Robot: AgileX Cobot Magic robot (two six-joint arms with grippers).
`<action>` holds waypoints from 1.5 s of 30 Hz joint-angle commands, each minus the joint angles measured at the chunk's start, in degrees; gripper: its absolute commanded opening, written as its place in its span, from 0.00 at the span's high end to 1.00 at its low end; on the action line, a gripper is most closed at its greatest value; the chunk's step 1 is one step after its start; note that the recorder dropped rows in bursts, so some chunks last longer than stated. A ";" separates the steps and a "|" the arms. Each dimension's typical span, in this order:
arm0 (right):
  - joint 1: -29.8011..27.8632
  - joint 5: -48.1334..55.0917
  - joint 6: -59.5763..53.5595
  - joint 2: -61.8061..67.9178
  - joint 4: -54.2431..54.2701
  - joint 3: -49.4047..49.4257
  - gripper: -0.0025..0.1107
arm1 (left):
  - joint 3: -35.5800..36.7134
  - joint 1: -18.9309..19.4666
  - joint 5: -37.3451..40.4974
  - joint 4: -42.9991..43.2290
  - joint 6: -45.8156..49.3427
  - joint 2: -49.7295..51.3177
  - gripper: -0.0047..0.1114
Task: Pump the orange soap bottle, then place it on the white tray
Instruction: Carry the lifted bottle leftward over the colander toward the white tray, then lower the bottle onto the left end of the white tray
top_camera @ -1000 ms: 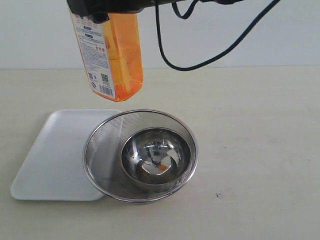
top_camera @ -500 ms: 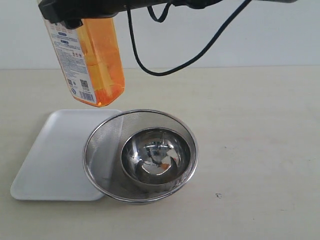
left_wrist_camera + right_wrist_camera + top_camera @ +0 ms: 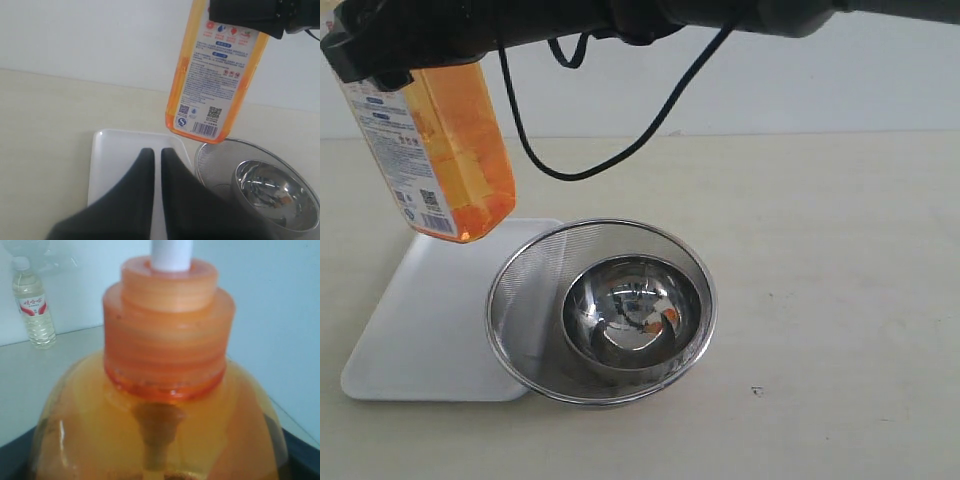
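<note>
While the right gripper (image 3: 395,50) clamps the orange soap bottle (image 3: 445,160) by its upper body, the bottle hangs tilted in the air. Its base is above the far edge of the white tray (image 3: 420,330), which lies on the desk (image 3: 820,250).

To set it down well, I judge the arm should carry the bottle toward the tray's bare middle, away from the mesh strainer (image 3: 525,290) whose rim overlaps the tray's right side. It should then stand the bottle upright, lower it until the base sits flat, and only then let go. A release while tilted risks a topple.

The left gripper (image 3: 156,152) is held off to the side of the tray. Its fingers seem almost together with nothing between them, though the angle is poor.

Count: 1 orange bottle, 1 tray, 1 strainer, 1 steel bowl (image 3: 632,315) nested inside it, 2 grippers, and 1 clear water bottle (image 3: 32,310) in the background.
</note>
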 commanded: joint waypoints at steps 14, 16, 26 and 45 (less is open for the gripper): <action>2.07 0.09 3.17 2.89 0.51 -5.57 0.98 | 0.21 0.14 -1.43 0.00 -0.36 0.00 0.92; 2.07 0.73 3.51 3.45 0.51 -6.26 0.98 | 0.21 0.14 -1.43 0.00 -0.36 0.00 0.92; 3.03 2.61 4.86 7.38 -0.10 -10.35 0.98 | 0.21 0.14 -1.69 0.00 -0.36 0.00 0.92; 4.25 1.51 4.34 12.79 -0.52 -11.63 0.98 | 0.21 0.14 -1.82 0.00 -0.36 0.00 0.92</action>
